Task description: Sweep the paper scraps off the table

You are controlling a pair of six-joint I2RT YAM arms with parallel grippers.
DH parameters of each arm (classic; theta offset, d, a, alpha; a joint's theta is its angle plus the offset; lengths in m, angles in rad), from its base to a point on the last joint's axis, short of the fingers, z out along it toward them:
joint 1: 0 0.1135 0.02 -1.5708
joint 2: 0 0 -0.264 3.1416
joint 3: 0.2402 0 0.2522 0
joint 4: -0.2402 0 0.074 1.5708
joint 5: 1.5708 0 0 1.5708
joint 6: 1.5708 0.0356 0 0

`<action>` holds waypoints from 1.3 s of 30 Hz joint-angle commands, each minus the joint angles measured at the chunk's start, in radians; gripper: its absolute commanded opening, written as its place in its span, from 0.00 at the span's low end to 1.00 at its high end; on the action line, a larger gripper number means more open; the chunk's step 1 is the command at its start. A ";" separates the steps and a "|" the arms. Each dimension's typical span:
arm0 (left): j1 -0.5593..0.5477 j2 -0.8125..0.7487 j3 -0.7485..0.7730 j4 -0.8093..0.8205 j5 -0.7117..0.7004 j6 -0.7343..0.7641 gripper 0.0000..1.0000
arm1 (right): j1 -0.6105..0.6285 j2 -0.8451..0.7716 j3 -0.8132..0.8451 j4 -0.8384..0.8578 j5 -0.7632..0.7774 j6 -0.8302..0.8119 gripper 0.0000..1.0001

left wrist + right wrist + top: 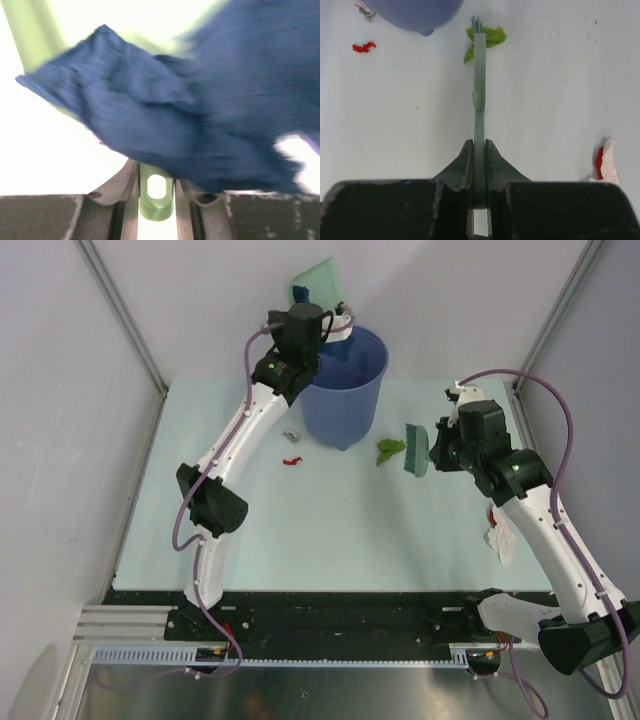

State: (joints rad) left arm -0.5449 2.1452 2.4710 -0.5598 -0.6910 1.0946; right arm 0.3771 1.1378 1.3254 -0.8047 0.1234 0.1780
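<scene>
The table (330,540) is only partly swept, by my reading. The blue bucket (345,400) stands at its far side, and the left hand (156,172) holds the mint-green dustpan (318,282) tipped above the bucket's rim, its fingers clamped on the pan's handle. The right hand (479,150) is closed on the handle of a brush (417,448) whose bristles hang above the table right of the bucket.

Of the paper scraps, one load looks about to be dumped and four pieces lie unswept. A white-and-red scrap (498,538) is near the right arm's forearm. A green scrap (390,450) lies below the brush tip. A red scrap (292,461) and a grey scrap (291,434) sit left of the bucket's foot.

The left wrist view shows what the pan carries: a dark blue scrap (165,115), blurred, filling most of the picture. From above, the pan's contents are visible too. The right wrist view confirms the brush is above the green scrap, and shows red on the white piece.
</scene>
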 commanded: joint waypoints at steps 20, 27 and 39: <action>-0.013 -0.171 -0.434 1.070 -0.076 0.891 0.00 | -0.040 0.105 -0.008 0.309 0.133 -0.256 0.00; 0.026 -0.353 -0.430 0.379 -0.045 0.044 0.00 | -0.024 0.313 -0.008 0.545 0.277 -0.650 0.00; 0.172 -0.681 -0.915 0.129 0.278 -0.459 0.00 | 0.103 0.605 -0.063 0.515 0.150 -0.959 0.00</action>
State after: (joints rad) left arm -0.4168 1.5383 1.6752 -0.3180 -0.5842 0.8837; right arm 0.4179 1.7599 1.3056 -0.2588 0.3496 -0.6910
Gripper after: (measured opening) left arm 0.298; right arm 0.088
